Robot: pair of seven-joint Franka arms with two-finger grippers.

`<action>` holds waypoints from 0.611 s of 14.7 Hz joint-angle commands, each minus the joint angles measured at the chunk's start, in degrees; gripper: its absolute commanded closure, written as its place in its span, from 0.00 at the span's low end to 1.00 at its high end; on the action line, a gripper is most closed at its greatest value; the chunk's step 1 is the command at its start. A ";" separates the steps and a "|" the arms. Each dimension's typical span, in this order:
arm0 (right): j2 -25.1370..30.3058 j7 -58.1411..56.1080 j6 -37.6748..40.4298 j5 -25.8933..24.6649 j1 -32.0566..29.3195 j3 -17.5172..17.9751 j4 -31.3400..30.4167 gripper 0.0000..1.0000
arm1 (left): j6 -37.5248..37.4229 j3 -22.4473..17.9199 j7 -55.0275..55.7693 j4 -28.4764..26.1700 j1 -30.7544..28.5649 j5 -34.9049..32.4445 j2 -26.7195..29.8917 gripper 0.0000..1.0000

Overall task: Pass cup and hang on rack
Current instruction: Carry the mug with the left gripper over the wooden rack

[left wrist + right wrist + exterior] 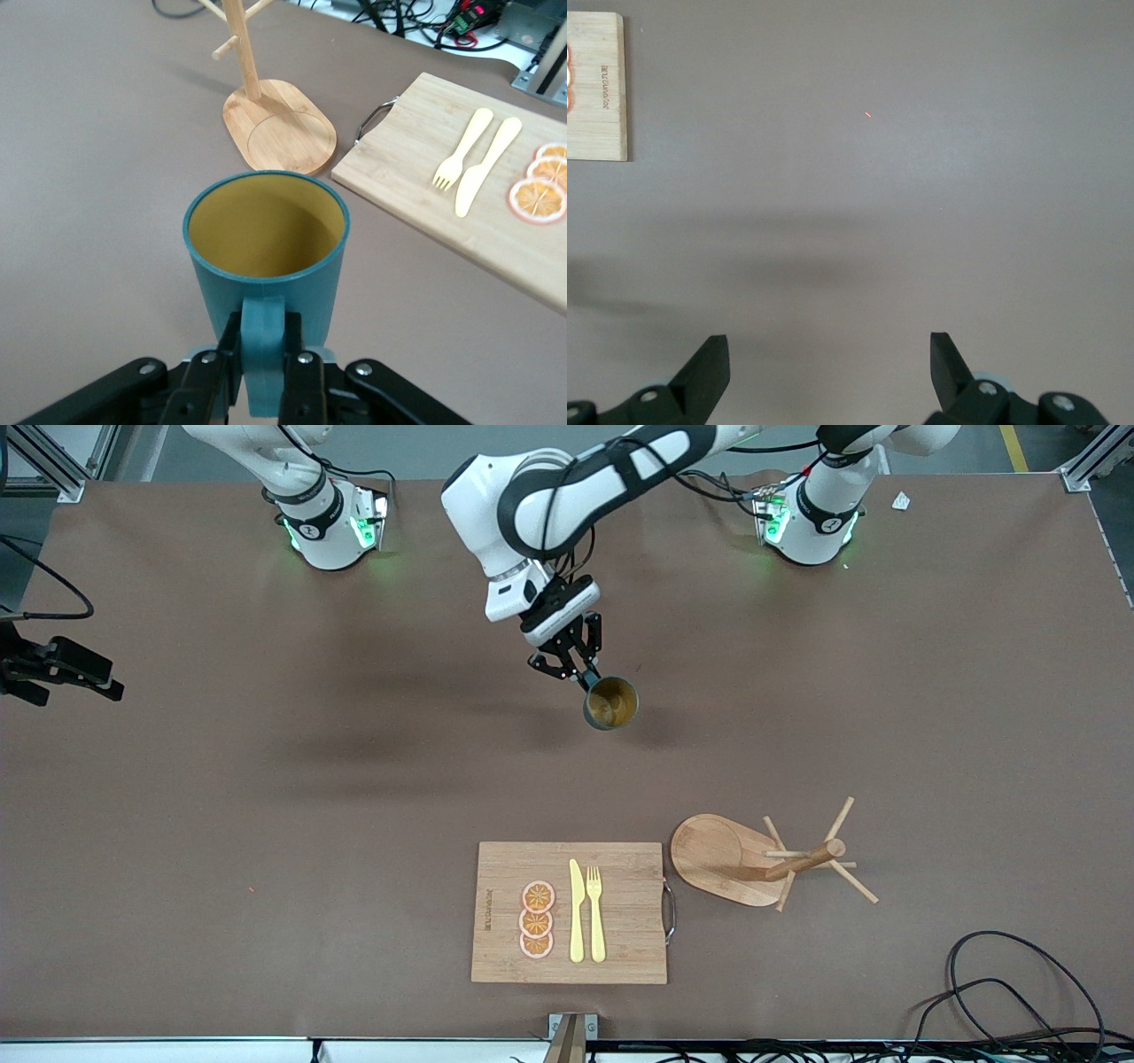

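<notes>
Item one, the cutting board [620,957] at your front view's six o'clock, then the rack [722,859] beside it toward the left arm's end, parked where a carried mug can reach its pegs. Item two, the left gripper [580,673] above mid-table, clamped on the handle of the cup [611,703], probably leaving its body clear for hanging. The left wrist view shows that pinch; the right wrist view shows the right gripper [829,367] waiting, jaws spread, holding nothing.

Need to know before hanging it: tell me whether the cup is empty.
Empty. The left wrist view looks into the cup, held by its handle in the left end effector, showing only bare yellow walls.
</notes>
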State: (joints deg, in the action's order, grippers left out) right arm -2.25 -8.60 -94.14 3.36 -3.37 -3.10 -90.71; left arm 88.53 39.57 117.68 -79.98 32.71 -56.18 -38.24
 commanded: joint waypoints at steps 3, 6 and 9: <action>1.55 -1.07 -0.07 0.42 -0.76 0.20 -1.49 0.00 | 0.05 0.86 -7.10 6.94 -5.80 11.32 3.42 1.00; 1.64 -0.72 1.58 -0.02 -1.90 0.20 -1.40 0.00 | 4.35 0.86 -8.86 7.03 -11.25 19.41 6.94 1.00; 1.64 -0.37 2.47 -1.68 -1.91 0.29 -0.88 0.00 | 9.53 0.86 -9.22 7.12 -16.78 27.85 9.23 1.00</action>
State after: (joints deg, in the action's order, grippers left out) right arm -2.17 -8.62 -92.16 2.95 -4.40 -3.53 -90.69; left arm 95.24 40.12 109.11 -72.34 19.25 -33.06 -31.03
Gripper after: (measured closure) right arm 0.000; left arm 0.789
